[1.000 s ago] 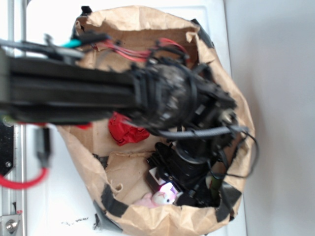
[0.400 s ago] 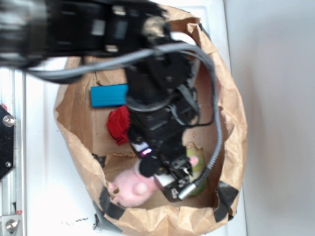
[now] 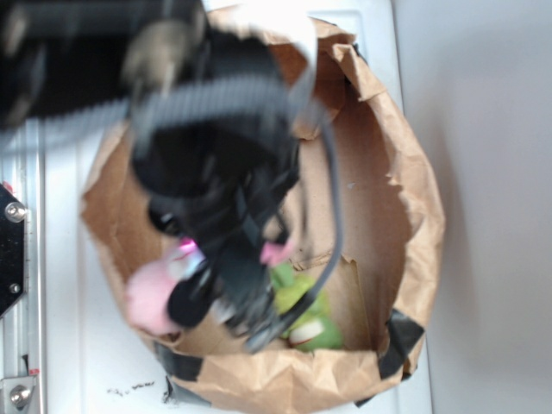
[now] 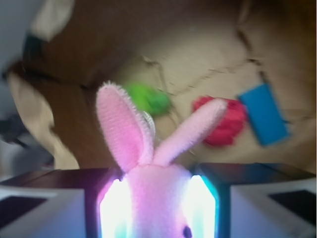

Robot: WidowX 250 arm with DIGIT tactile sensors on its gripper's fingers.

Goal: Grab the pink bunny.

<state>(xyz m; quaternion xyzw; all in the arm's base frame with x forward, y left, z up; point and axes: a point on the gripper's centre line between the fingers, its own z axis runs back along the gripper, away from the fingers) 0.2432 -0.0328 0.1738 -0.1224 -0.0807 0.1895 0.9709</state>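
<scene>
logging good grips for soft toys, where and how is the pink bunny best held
By the head, just under the ears, squeezed from both sides, as the wrist view shows: the pink bunny sits between the two fingers with both ears sticking out past them. The head is its bulkiest soft part; the ears are thin and floppy and would likely slip.

Tool (image 4: 157, 208) clamped on pink bunny (image 4: 148, 163), above the bag.
</scene>
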